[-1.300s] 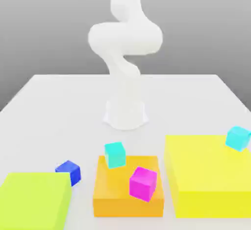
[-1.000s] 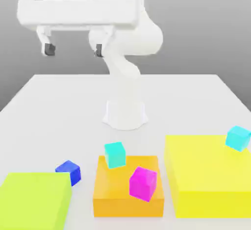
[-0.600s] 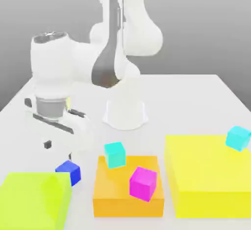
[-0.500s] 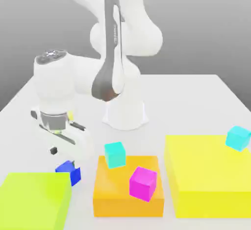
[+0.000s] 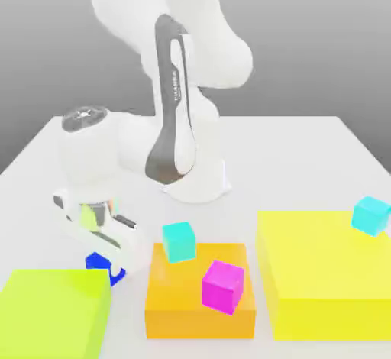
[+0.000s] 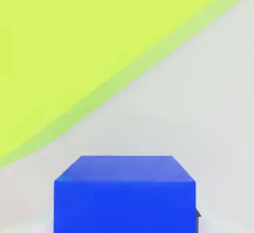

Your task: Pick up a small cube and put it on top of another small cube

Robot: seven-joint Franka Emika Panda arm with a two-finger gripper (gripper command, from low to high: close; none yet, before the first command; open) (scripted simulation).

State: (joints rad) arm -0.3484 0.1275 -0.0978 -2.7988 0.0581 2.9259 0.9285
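White tabletop (image 5: 305,159) carrying the white Panda arm (image 5: 179,82), which rises at upper centre of the exterior view and folds down toward the lower left. Yellow block (image 5: 324,270), the largest flat block, at lower right; lime-green block (image 5: 50,312) in the lower-left corner; orange block (image 5: 191,304) at lower centre between them. The gripper (image 5: 103,262) is lowered at the lime-green block's far right corner and is closed on the blue cube (image 5: 97,262), which sits on the tabletop just beside that block; in the hand view the blue cube (image 6: 124,192) lies at bottom centre with the lime-green block (image 6: 74,43) across the upper left. Magenta cube (image 5: 222,286) rests on the orange block's near part. One cyan cube (image 5: 179,241) stands at the orange block's far left edge; the other cyan cube (image 5: 371,215) sits tilted on the yellow block's far right corner.
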